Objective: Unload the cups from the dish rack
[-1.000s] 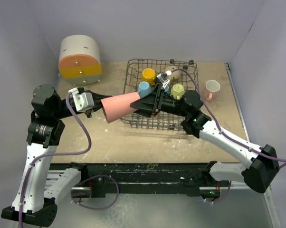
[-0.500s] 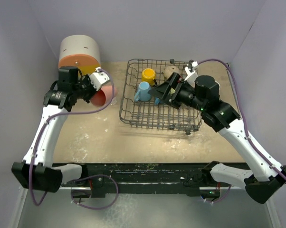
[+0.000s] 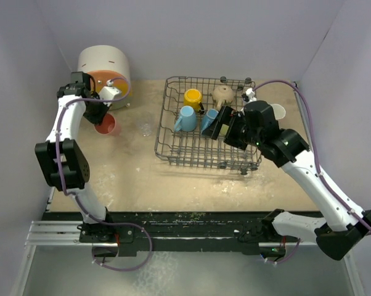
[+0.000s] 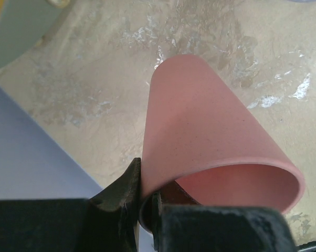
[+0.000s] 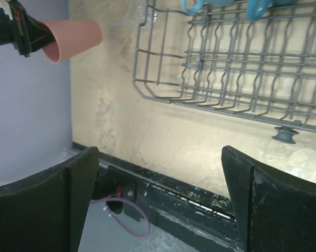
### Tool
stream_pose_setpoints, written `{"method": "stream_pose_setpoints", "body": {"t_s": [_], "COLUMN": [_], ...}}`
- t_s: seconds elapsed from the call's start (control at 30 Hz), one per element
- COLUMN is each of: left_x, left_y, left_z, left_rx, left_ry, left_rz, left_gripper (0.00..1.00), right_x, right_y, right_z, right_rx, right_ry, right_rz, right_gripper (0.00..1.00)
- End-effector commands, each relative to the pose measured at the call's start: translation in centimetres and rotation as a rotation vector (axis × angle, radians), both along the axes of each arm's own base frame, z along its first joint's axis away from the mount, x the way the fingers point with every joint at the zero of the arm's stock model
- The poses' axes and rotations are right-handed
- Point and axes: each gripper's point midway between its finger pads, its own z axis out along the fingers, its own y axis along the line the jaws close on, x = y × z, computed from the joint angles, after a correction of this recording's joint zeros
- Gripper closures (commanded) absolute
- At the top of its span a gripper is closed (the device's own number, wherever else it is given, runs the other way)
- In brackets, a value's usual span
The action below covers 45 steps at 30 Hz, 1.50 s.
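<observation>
Left wrist view: the left gripper (image 4: 142, 207) pinches the salmon tumbler (image 4: 210, 131) by its rim, one finger inside and one outside, over the table (image 4: 95, 79). Well apart, the right gripper (image 5: 160, 157) hangs spread wide above the dish rack (image 5: 226, 68).

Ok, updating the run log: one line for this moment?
left pincer: shut on tumbler, over table | right pincer: open, over rack | seen in rack: yellow cup, tan cup, two blue cups
</observation>
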Motion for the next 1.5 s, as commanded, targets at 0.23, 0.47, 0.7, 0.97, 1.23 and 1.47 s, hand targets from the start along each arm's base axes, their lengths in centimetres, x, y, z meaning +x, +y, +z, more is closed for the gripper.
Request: {"method": "stream_pose_setpoints", "body": {"t_s": [0.23, 0.47, 0.7, 0.97, 1.23, 1.47], "left_x": [3.9, 4.9, 6.0, 3.7, 0.0, -2.7], "left_y": [-0.7, -2.0, -2.1, -2.9, -3.6, -5.8], "left_z": [-3.2, -5.3, -1.0, 6.1, 11.1, 11.9], "left_rx": [-0.040, -0.018, -0.022, -0.048, -0.110, -0.208], "left_ry": [0.062, 0.105, -0.043, -0.184, -0.273, -0.273], "left_rz": [0.067, 0.064, 0.086, 0.033, 0.079, 0.026], "left_gripper": [1.00, 0.74, 0.29, 0.01, 0.01, 0.01], "right_x": [6.8, 10.6, 14.4, 17.7, 19.4, 20.4], "right_y": [-2.1, -0.5, 2.9, 8.5, 10.3, 10.9], "right_z": [-2.7, -5.0, -7.6, -12.1, -16.2, -16.7], "right_rx": [-0.340, -0.402, -0.504, -0.532, -0.541, -0.551], "right_ry": [0.000, 0.005, 0.046, 0.074, 0.087, 0.036], "right_rz": [-0.165, -0.215, -0.296, -0.354, -0.409, -0.471], "right_gripper": [0.00, 0.00, 0.00, 0.00, 0.10, 0.19]}}
